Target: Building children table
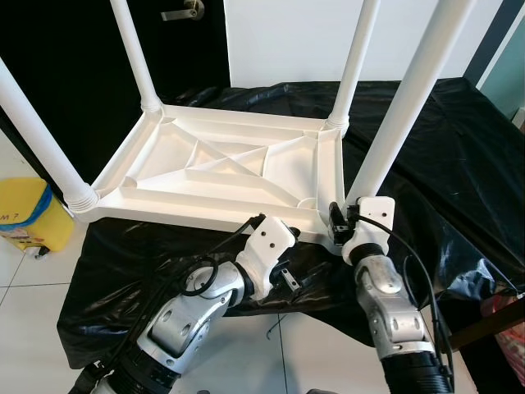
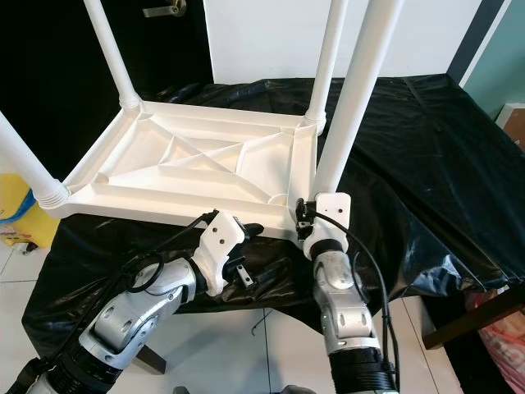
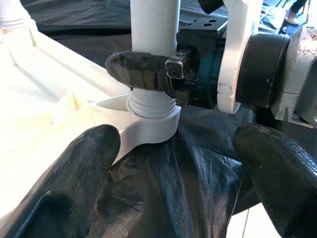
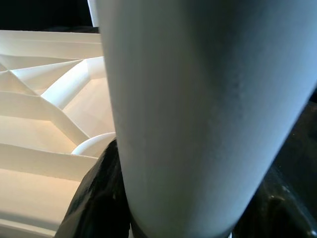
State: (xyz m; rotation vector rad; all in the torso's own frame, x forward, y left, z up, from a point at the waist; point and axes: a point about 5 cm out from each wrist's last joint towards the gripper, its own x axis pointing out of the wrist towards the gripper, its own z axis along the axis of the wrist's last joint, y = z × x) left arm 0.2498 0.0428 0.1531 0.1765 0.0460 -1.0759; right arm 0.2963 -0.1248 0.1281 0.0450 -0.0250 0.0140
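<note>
A: While the right gripper (image 1: pixel 343 220) has its jaws clamped round the base of the near-right leg (image 1: pixel 406 107), what's the risk?

B: Leg's thread looks only partly seated in the corner socket (image 3: pixel 151 130). Crooked twist = cross-thread, or the leg tips. Tabletop (image 1: pixel 221 168) is upside down on the black-sheeted bench (image 1: pixel 459 139), near edge well back from the bench's rim, but a hard push could slide it.

A: Left gripper (image 3: pixel 168 183)?

B: Jaws wide apart, holding nothing, just beside that corner, pointed at it.

A: Other stuff?

B: 3 other legs already upright. Yellow bin (image 1: pixel 29 215) on the floor at left, door handle (image 1: pixel 184 11) behind. Left arm's cable (image 1: pixel 201 275) loops near the corner; snag risk imo.
</note>
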